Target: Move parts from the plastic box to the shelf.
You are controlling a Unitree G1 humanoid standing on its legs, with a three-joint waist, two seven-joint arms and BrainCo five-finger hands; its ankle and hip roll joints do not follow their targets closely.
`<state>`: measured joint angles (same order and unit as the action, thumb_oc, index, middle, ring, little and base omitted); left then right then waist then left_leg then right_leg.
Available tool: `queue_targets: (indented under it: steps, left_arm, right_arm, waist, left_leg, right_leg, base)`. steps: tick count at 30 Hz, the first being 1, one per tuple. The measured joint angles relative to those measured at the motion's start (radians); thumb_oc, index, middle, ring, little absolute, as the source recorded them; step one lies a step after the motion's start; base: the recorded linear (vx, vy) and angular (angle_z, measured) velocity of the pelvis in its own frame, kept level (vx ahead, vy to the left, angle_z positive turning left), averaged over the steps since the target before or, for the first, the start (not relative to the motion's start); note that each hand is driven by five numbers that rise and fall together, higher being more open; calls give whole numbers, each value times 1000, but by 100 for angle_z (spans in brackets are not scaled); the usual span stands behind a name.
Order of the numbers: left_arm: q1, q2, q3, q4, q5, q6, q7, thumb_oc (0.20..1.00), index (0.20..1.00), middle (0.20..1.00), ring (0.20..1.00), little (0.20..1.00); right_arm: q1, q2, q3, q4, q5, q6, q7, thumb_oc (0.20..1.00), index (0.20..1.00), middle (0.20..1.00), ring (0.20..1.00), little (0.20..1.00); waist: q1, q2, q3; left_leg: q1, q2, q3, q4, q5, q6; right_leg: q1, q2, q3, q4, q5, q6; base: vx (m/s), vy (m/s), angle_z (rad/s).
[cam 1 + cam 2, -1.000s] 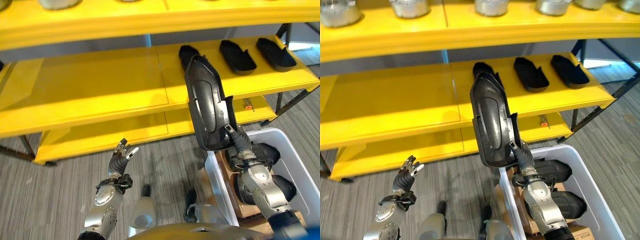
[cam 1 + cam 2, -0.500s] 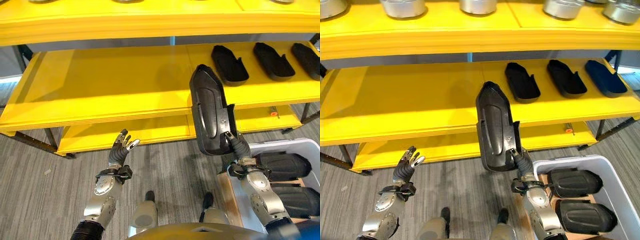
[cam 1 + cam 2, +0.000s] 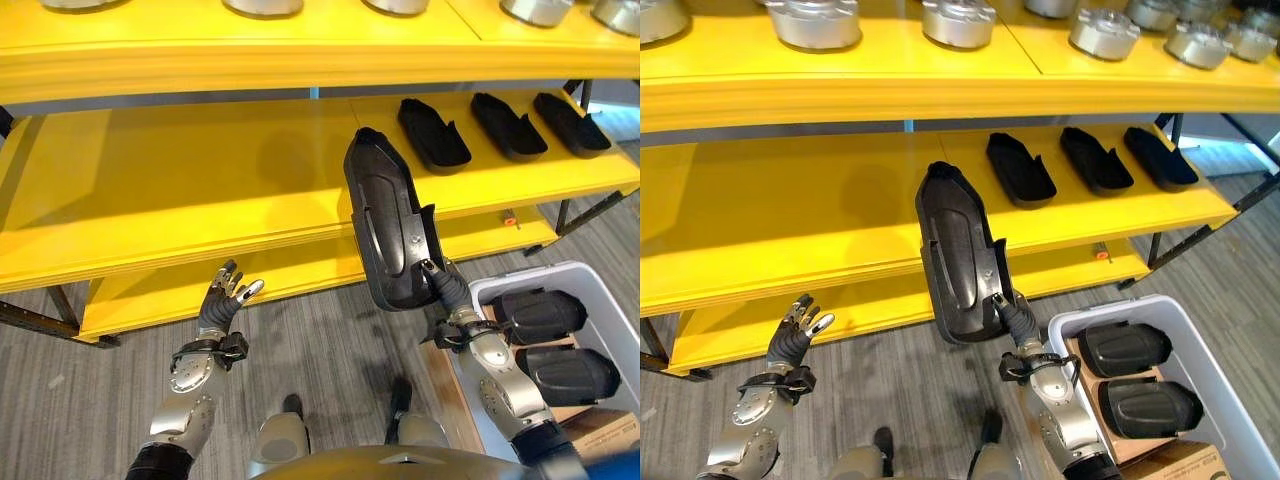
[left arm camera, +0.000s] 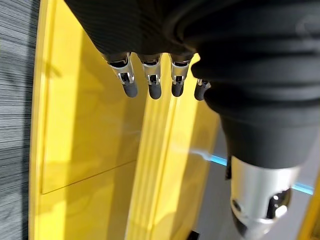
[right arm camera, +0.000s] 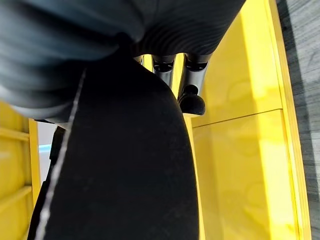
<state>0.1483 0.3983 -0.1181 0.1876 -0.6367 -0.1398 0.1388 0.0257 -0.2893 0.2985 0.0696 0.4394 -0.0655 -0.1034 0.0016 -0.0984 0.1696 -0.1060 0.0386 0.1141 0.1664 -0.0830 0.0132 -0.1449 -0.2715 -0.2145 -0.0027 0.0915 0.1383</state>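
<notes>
Here the robot's right hand (image 3: pixel 452 305) grips the lower end of a long black moulded plastic part (image 3: pixel 388 230), its fingers (image 5: pixel 191 95) curled round the part's right side edge. The part stands nearly upright, raised in front of the front edge of the middle yellow shelf (image 3: pixel 180 185), its upper end overlapping that board in the head views. Whether it touches the shelf cannot be told.

The left hand (image 3: pixel 222 297) is raised low on the robot's left, holding nothing, its fingers (image 4: pixel 151 82) straight and slightly spread, pointing toward the shelf's lower yellow board.

Three similar black parts (image 3: pixel 433 134) lie in a row on the right end of the middle shelf, each apart from its neighbour. To their left the board is bare yellow across most of its width, behind and left of the held part.

The white plastic box (image 3: pixel 1195 345) sits on the grey floor at the robot's right, near the right arm. Two more black parts (image 3: pixel 1124 349) lie inside it, one behind the other. Round silver metal parts (image 3: pixel 958 22) stand along the top shelf.
</notes>
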Motion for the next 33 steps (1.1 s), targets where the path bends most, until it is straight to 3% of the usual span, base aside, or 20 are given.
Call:
queue_targets:
  steps: [1, 6, 12, 20, 26, 32, 33]
  left_arm:
    - [-4, -10, -6, 4, -1, -1, -8, 1000, 1000, 1000, 1000, 1000]
    - [70, -81, -13, -19, -2, 1, -14, 1000, 1000, 1000, 1000, 1000]
    - [78, -81, -30, -19, -8, 3, -30, 1000, 1000, 1000, 1000, 1000]
    - [53, -67, -67, -22, -20, 5, -32, 1000, 1000, 1000, 1000, 1000]
    - [20, -33, -98, -48, -22, 6, -30, 1000, 1000, 1000, 1000, 1000]
    - [-21, 8, -97, -59, -51, 4, -26, 1000, 1000, 1000, 1000, 1000]
    - [-46, 34, -109, -69, -51, -1, -24, 1000, 1000, 1000, 1000, 1000]
  right_arm:
    - [32, -5, -4, 0, 4, 0, 5, 200, 200, 200, 200, 200]
    - [46, -100, -9, 5, -1, 10, 26, 200, 200, 200, 200, 200]
    - [9, -125, -18, 6, -24, 10, 20, 200, 200, 200, 200, 200]
    - [-269, -122, 63, 84, -75, 9, -20, 200, 200, 200, 200, 200]
    - [-512, -69, 129, 214, -85, 8, -75, 200, 200, 200, 200, 200]
    - [-634, -68, 152, 339, -58, 24, -108, 200, 200, 200, 200, 200]
    - [-754, -79, 154, 441, -26, 38, -137, 200, 200, 200, 200, 200]
  waist:
    - [-14, -19, 5]
    - [-8, 73, 28]
    - [-10, 77, 30]
    - [35, 95, 45]
    - [103, 110, 111]
    - [131, 114, 153]
    - [151, 119, 190]
  left_leg:
    - [7, -28, -51, -5, 1, -18]
    - [22, 57, -120, -92, 53, -72]
    - [36, 115, -141, -149, 86, -96]
    - [-3, 118, -166, -163, 102, -112]
    - [-57, 114, -195, -159, 110, -118]
    - [-90, 101, -212, -147, 110, -118]
    - [-119, 83, -217, -122, 110, -118]
  right_leg:
    - [48, 1, 52, -5, 25, 9]
    - [67, 90, -14, -24, 5, -29]
    - [75, 148, -53, -34, -10, -63]
    - [53, 154, -80, -51, -10, -66]
    - [14, 150, -106, -42, -3, -79]
    - [-10, 135, -123, -22, -12, -74]
    - [-32, 115, -129, 3, -18, -67]
  base:
    - [125, -198, 75]
    - [110, -208, 37]
    - [44, -110, 9]
    - [-10, -58, 10]
    - [-61, 2, 13]
    - [-37, 22, 12]
    - [-51, 64, 16]
